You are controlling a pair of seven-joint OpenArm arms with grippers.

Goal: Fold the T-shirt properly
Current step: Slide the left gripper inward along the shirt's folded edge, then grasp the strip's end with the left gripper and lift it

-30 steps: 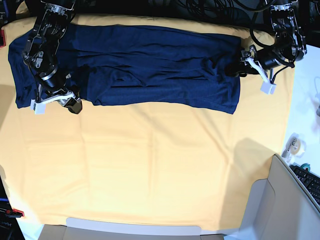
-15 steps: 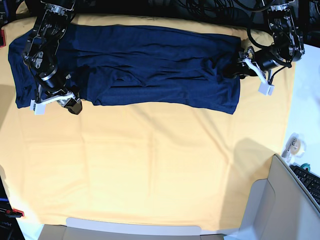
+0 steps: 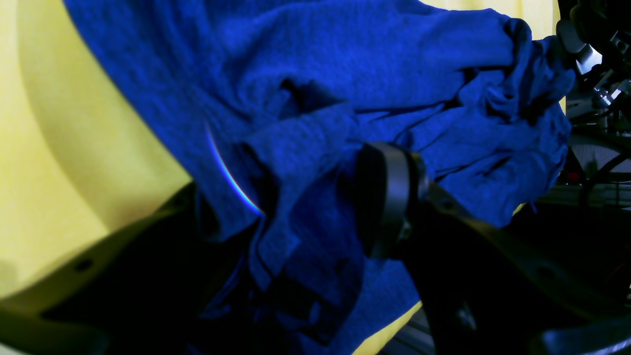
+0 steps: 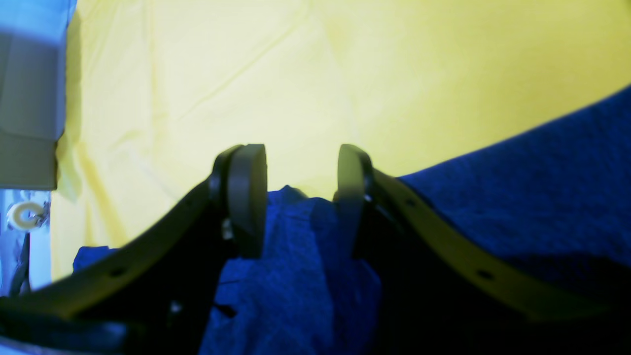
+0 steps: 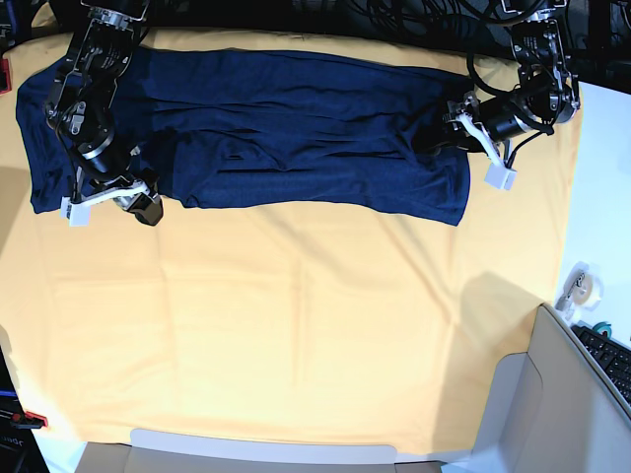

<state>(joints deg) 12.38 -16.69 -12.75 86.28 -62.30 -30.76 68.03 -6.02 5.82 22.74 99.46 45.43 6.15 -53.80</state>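
Note:
The dark navy T-shirt (image 5: 296,128) lies spread in a long band across the far part of the yellow cloth (image 5: 296,325). My left gripper (image 5: 439,140) is at the shirt's right end. In the left wrist view it (image 3: 291,197) stands open, with bunched T-shirt (image 3: 369,64) fabric lying between its wide jaws. At the near edge of the shirt's left end sits my right gripper (image 5: 148,209). The right wrist view shows this gripper (image 4: 300,167) open, a fold of the T-shirt (image 4: 517,187) rising between its fingers (image 4: 246,197).
A grey box (image 5: 552,394) stands at the near right corner, with a keyboard (image 5: 611,360) and a tape roll (image 5: 582,286) on the white surface beside it. A pale flap (image 5: 266,448) lies along the near edge. Cables run behind the far edge.
My left gripper has moved left, onto the shirt's right end, and the fabric there has bunched up. The right arm has not moved.

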